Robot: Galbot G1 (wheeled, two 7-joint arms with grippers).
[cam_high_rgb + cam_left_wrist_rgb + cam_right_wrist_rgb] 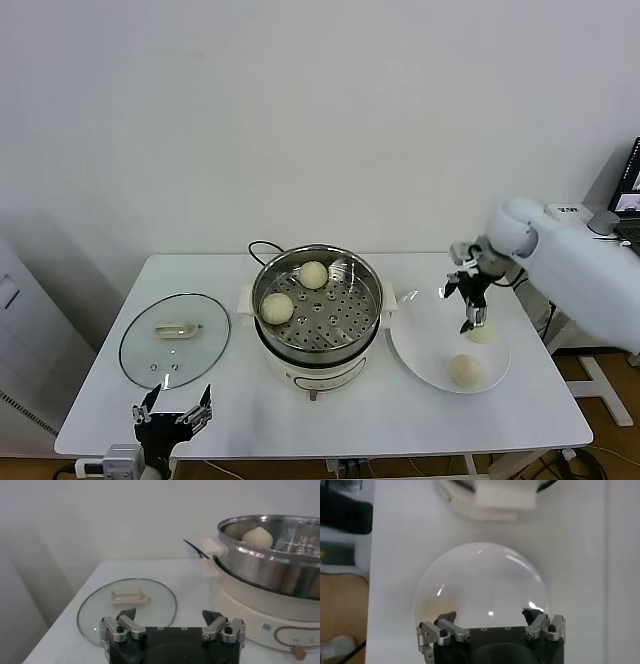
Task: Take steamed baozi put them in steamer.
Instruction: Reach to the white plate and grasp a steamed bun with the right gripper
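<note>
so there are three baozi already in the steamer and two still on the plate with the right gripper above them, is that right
Not quite. The head view shows two baozi in the steamer, not three: one toward the back and one on its left side. The rest holds: two baozi sit on the plate, with the right gripper open above them.

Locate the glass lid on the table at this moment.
In the head view, the glass lid lies flat on the table on the robot's left, beside the steamer, with the left hand near the table's front edge just before it.
</note>
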